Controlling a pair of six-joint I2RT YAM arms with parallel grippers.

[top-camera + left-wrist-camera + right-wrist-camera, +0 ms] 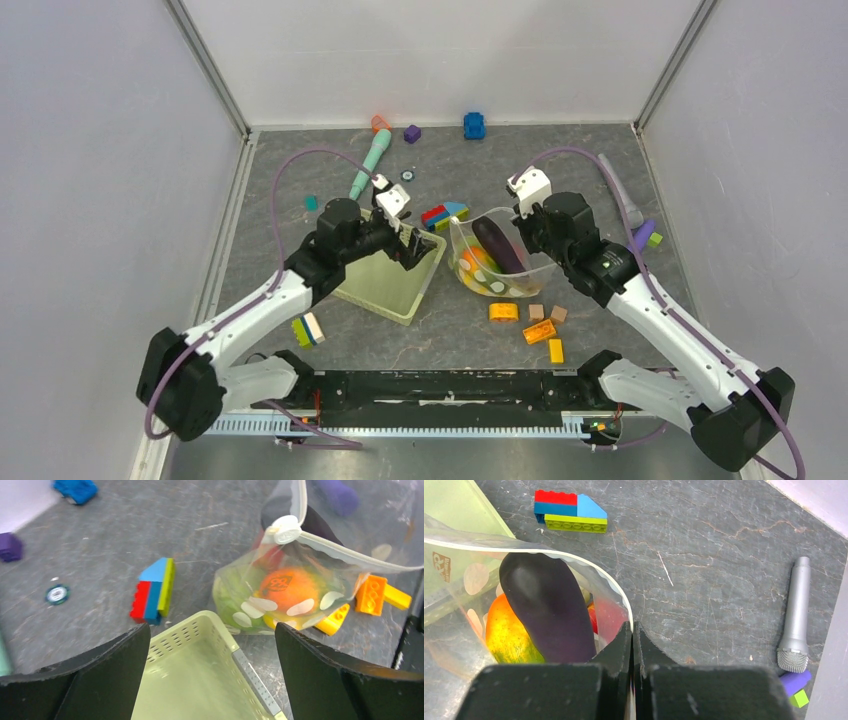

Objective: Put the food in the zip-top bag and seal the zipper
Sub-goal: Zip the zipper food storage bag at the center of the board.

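The clear dotted zip-top bag (500, 280) stands open on the mat right of centre. Inside it lie the food pieces: a dark purple eggplant (549, 610), an orange-green mango (506, 630), a red tomato (606, 620) and a pale green cabbage (230, 592). My right gripper (632, 628) is shut on the bag's rim, where the whitish zipper (350, 554) runs. The zipper's white slider (283, 530) sits at the rim's near end in the left wrist view. My left gripper (212, 630) hangs open over the basket's corner, just left of the bag, holding nothing.
The pale green lattice basket (385, 282) lies under my left gripper. A red, blue and green block (443, 214) sits behind the bag, and orange and tan blocks (535, 322) in front. A teal stick (370, 163), a blue toy (474, 125) and a silver microphone (796, 615) lie further out.
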